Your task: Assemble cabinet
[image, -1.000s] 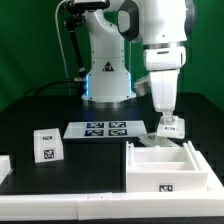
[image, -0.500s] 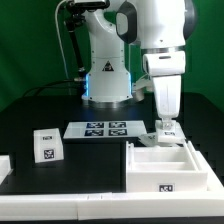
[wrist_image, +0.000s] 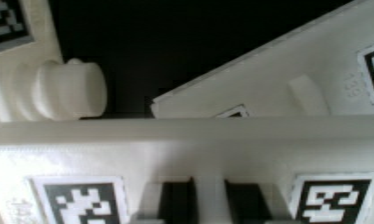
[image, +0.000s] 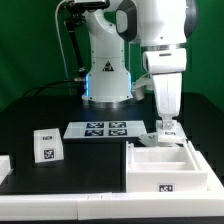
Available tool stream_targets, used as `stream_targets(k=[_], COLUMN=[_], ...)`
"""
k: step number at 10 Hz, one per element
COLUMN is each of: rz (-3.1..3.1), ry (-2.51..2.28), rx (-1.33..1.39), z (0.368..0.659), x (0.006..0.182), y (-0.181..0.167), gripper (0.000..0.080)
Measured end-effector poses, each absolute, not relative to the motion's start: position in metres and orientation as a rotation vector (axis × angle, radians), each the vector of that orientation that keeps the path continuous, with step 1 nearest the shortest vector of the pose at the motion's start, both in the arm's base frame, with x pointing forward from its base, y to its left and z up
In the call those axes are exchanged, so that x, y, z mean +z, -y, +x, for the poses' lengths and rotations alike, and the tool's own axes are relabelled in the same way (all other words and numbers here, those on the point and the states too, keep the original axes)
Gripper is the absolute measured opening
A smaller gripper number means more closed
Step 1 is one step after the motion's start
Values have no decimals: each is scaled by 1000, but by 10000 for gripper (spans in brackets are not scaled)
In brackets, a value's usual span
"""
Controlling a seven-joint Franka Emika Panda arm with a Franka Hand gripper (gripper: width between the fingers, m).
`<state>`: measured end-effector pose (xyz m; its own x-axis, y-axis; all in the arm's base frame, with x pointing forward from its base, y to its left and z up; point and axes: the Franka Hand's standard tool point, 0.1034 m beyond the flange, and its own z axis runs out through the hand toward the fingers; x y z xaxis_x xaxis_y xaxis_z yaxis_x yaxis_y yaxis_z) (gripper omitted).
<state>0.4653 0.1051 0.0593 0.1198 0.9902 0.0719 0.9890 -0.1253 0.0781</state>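
The cabinet is a white open box with inner walls and a tag on its front, at the exterior view's lower right. My gripper reaches straight down at the cabinet's back edge and is shut on a small white tagged panel, held against that edge. In the wrist view the panel fills the near field with two tags, and a strip of it sits between my two dark fingertips. A round white knob and another tagged white panel lie beyond it.
The marker board lies flat in front of the robot base. A small white tagged block stands at the exterior view's left, and another white piece shows at the left edge. The table is black.
The gripper with the tagged panel has shifted slightly lower in the exterior view, against the cabinet's back edge. Since half a second ago the gripper has moved up slightly.
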Motion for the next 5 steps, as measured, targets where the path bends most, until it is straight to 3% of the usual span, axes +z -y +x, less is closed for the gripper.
stream_targets(k=[5], rz=[2352], ry=[-2075], rx=[134], z=[466], x=[58], y=[-104], gripper=[70])
